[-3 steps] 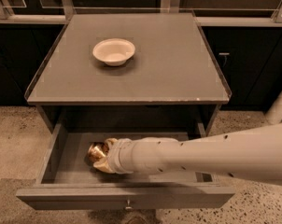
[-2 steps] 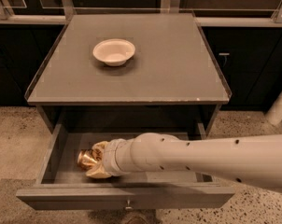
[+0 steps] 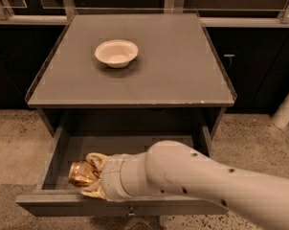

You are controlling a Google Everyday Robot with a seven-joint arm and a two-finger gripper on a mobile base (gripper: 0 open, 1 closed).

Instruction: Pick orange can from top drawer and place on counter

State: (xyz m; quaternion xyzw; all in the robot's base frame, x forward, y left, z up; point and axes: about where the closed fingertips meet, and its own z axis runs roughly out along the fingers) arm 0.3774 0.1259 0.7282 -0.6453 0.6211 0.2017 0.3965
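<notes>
The orange can [image 3: 80, 173], shiny orange-bronze, is held up off the drawer's floor, over the front left of the open top drawer [image 3: 135, 145]. My gripper [image 3: 88, 175] reaches into the drawer from the right on the thick white arm. Its pale yellow fingers [image 3: 97, 159] sit above and below the can and close on it. The can's far end is hidden by the wrist. The grey counter [image 3: 163, 71] is directly above the drawer.
A white bowl [image 3: 116, 52] stands on the counter, left of middle towards the back. Dark cabinets flank the counter on both sides. A white post [image 3: 285, 107] stands at the right on the speckled floor. The drawer's front panel [image 3: 58, 206] has a small knob.
My gripper has moved left and towards the drawer's front, and the orange can has moved with it between the fingers. The bowl has not moved.
</notes>
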